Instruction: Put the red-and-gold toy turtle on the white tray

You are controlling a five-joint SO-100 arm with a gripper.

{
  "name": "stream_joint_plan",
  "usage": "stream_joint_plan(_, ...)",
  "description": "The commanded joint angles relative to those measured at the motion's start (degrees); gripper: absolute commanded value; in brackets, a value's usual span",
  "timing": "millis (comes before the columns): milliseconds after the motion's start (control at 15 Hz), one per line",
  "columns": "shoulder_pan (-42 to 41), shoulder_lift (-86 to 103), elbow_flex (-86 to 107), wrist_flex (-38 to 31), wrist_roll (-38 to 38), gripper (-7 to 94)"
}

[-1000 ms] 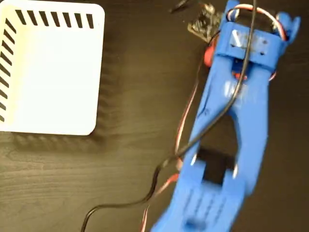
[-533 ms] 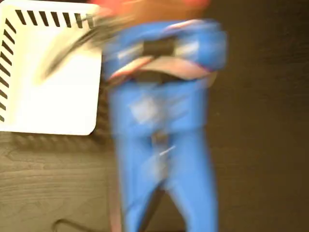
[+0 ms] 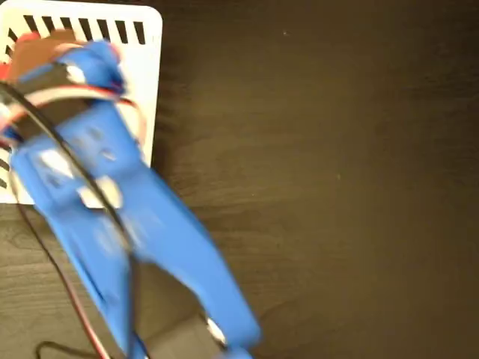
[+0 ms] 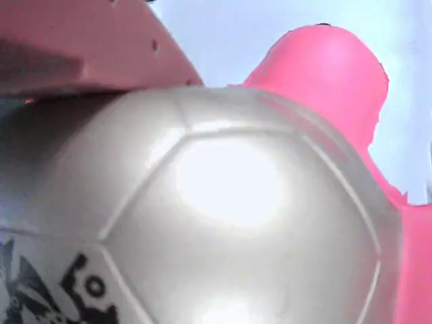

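Stretching diagonally across the dark wooden bench (image 3: 337, 187), the blue plastic arm (image 3: 112, 217) reaches over the large square white plastic tray (image 3: 147, 45) with black slanted slots. Its hand (image 3: 34, 56), above the tray's upper left part, grips the small squishy toy turtle (image 4: 223, 216); the wrist view shows the shiny domed shell and coral-red head against the tray's white. Black and red cables (image 3: 52, 142) trail along the arm.

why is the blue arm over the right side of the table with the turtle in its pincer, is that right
Not quite: the fixed view shows the blue arm over the left side, above the white tray. The wrist view shows the turtle close against the pincer.
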Motion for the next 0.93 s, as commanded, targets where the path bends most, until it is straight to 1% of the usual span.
stream_joint_plan(0,-0.88,-2.90,-4.48,-1.41,1.05,0)
stream_joint_plan(467,0.88,-6.33,-5.98,-3.08,-0.88,0)
stream_joint_plan(733,3.08,-9.23,-7.56,-3.96,1.58,0)
stream_joint_plan(800,2.99,-9.58,-7.56,-4.04,1.58,1)
stream_joint_plan(867,2.81,-9.58,-7.56,-4.22,1.58,14)
